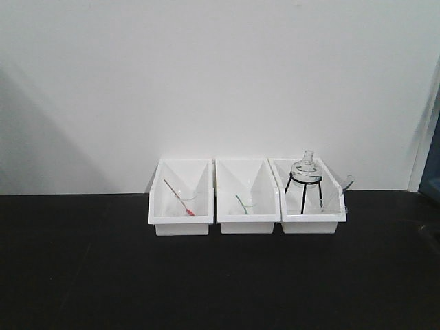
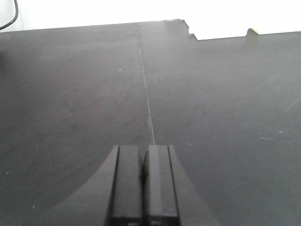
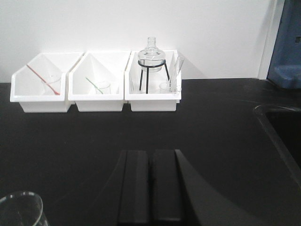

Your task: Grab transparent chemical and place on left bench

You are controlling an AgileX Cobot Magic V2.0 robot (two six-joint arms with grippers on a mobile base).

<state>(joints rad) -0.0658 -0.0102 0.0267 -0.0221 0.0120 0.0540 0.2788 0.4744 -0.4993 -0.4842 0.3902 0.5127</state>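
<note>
Three white bins stand in a row against the wall. The left bin [image 1: 180, 225] [image 3: 40, 104] holds a small beaker with a red rod [image 1: 180, 201]. In the middle bin [image 1: 247, 227] [image 3: 96, 104] a beaker carries a green rod [image 3: 96, 86]. Clear glassware fills the right bin [image 1: 313, 225] [image 3: 153, 104]: a flask [image 1: 306, 167] [image 3: 151, 52] on a black tripod and small clear vessels [image 3: 175, 75] beside it. Which piece holds the transparent chemical I cannot tell. My left gripper [image 2: 143, 149] is shut and empty over bare black bench. My right gripper [image 3: 150, 153] is shut and empty, well short of the bins.
A clear glass rim [image 3: 21, 209] shows at the bottom left of the right wrist view, close to my right gripper. A sink edge [image 3: 277, 125] lies at the right. A thin seam [image 2: 148, 103] runs along the bench under my left gripper.
</note>
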